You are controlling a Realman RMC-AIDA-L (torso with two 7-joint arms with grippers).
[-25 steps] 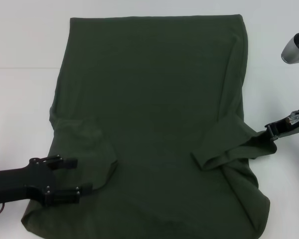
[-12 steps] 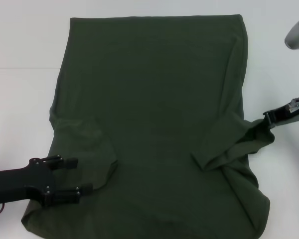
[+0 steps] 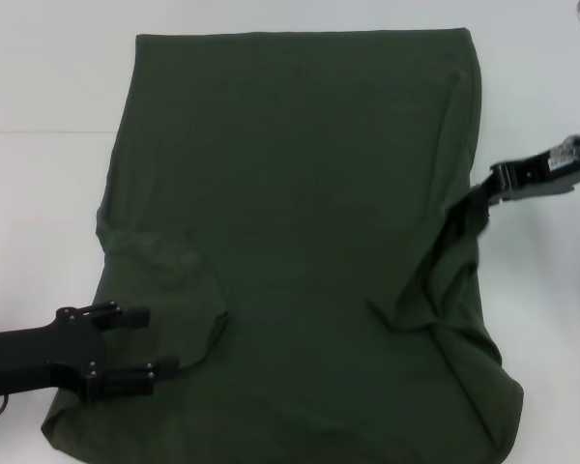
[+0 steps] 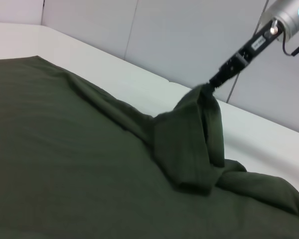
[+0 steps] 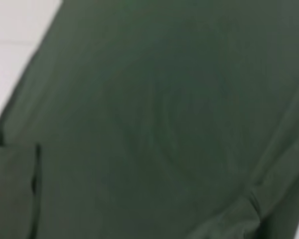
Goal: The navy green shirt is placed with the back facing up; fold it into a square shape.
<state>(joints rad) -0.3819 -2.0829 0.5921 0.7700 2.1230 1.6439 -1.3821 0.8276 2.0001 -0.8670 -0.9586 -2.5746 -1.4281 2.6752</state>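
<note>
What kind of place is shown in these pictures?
Probably a lab or test bench, not a home: a bare white table, plain pale wall panels, and only the navy green shirt between the left gripper and right gripper.

A white surface (image 3: 48, 193) fills the scene, bare and smooth at its visible margins. In the left wrist view, pale grey wall panels (image 4: 179, 35) with thin vertical seams rise just behind the surface's far edge.

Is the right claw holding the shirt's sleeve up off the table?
Yes, the right claw pinches the navy green shirt sleeve, tenting it above the table.
</note>
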